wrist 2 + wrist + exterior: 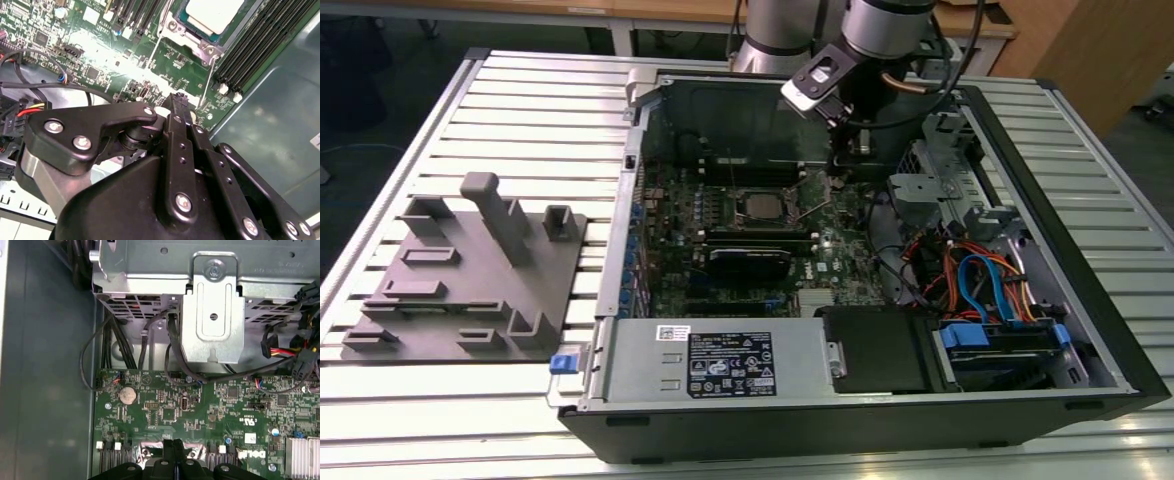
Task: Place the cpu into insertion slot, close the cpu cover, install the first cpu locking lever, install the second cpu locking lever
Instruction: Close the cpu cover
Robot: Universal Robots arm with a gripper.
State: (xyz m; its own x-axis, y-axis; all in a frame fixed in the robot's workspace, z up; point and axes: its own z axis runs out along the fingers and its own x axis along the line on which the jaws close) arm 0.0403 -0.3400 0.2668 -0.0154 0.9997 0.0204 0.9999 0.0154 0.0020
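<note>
Exterior view: gripper near cpu, label on housing.

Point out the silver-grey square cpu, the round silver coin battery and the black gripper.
silver-grey square cpu [214,14], second wrist view, on its metal top.
round silver coin battery [127,395], first wrist view, on its face.
black gripper [173,444], first wrist view, between its fingertips.

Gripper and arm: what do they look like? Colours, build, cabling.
Arm: silver-grey tubes with dark joints, a silver box at the wrist, a black cable looping beside it. Gripper: matte black linkage bars with silver screw heads, narrow black fingers.
</note>
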